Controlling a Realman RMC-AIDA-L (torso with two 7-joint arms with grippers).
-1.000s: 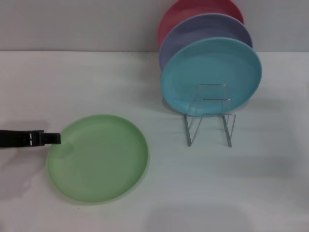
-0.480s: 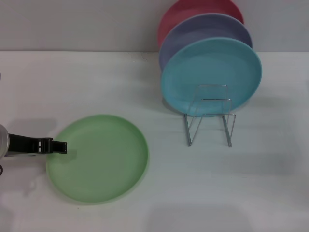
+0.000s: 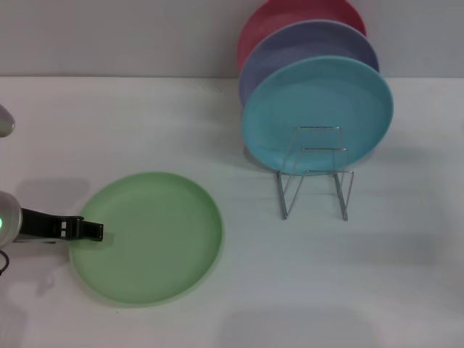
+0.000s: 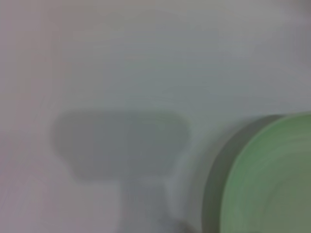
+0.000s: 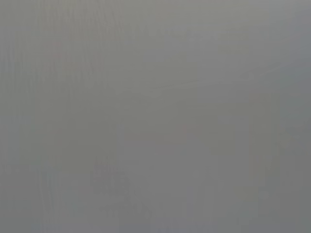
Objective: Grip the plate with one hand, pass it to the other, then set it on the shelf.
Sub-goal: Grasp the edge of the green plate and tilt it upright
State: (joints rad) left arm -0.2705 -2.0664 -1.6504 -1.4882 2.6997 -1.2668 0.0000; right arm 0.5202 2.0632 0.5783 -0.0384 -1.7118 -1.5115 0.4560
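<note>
The light green plate (image 3: 148, 235) lies flat on the white table at the front left; its rim also shows in the left wrist view (image 4: 272, 179). My left gripper (image 3: 94, 231) comes in from the left edge, its black tip over the plate's left rim. The silver wire shelf (image 3: 315, 172) stands to the right of the plate, its front slots bare. My right gripper is out of view; the right wrist view shows only plain grey.
A turquoise-blue plate (image 3: 317, 110), a lavender plate (image 3: 304, 43) and a red plate (image 3: 290, 14) stand upright in a row behind the shelf's front loops. The white table (image 3: 254, 290) reaches back to a grey wall.
My left gripper has moved down a little, its tip still over the plate's left rim. The plate has not moved.
</note>
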